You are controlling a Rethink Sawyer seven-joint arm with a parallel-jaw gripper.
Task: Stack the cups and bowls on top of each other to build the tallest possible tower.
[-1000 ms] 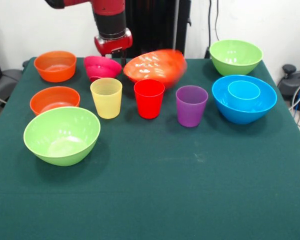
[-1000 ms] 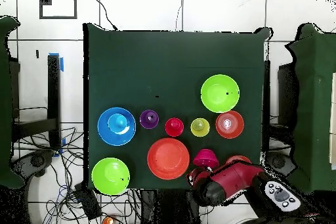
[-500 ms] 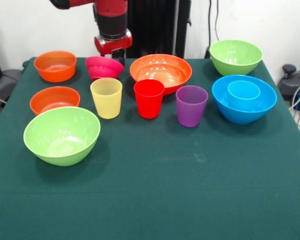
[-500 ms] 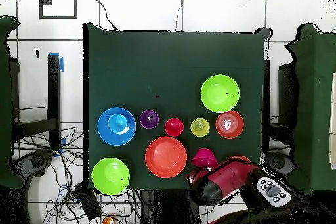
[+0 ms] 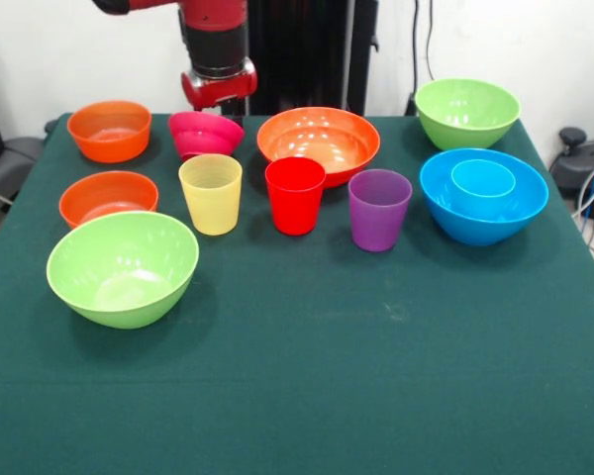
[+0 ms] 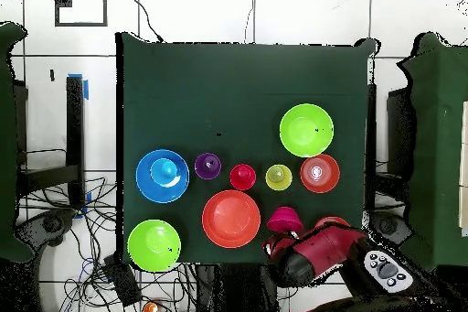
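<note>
Resetting after release: wide orange bowl (image 5: 319,143) is now settled upright on the table (image 5: 376,376).
Gripper (image 5: 219,97) is held above the magenta bowl (image 5: 205,134); its opening cannot be determined. 0 items are stacked, except the light blue cup (image 5: 483,178) inside the blue bowl (image 5: 495,213).

Light blue cup (image 6: 164,170) nested in the blue bowl (image 6: 146,183) at centre left; wide orange bowl (image 6: 231,219) lower centre; red arm (image 6: 315,249) at lower right

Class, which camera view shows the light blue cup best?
The front view: the light blue cup stands upright inside the blue bowl. The overhead view shows the cup only as a small circle there.
</note>
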